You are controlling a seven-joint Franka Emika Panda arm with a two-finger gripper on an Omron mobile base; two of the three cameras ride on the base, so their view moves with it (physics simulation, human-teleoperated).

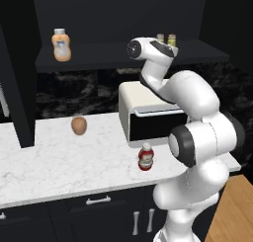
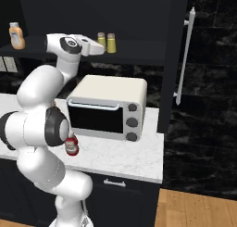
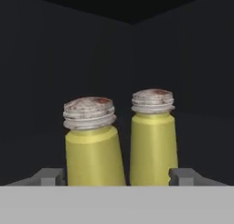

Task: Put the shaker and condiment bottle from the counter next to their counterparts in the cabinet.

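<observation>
Two yellow-green shakers stand upright side by side on the cabinet shelf (image 1: 99, 56). In the hand view the shaker (image 3: 93, 145) is the nearer one, and its look-alike (image 3: 153, 141) stands just right of it. My gripper (image 3: 117, 177) is open, its fingertips (image 3: 50, 176) spread outside both shakers and gripping neither. From the base views my hand reaches up to the shelf beside the pair (image 2: 111, 43). The red condiment bottle (image 1: 145, 157) stands on the counter (image 1: 59, 162) in front of the toaster oven. The orange bottle (image 1: 61, 44) sits at the shelf's left end.
A white toaster oven (image 2: 109, 108) sits on the counter under the shelf. On the counter to the left lies a brown egg-shaped thing (image 1: 79, 125). A tall black cabinet side with a long handle (image 2: 184, 54) closes off the right.
</observation>
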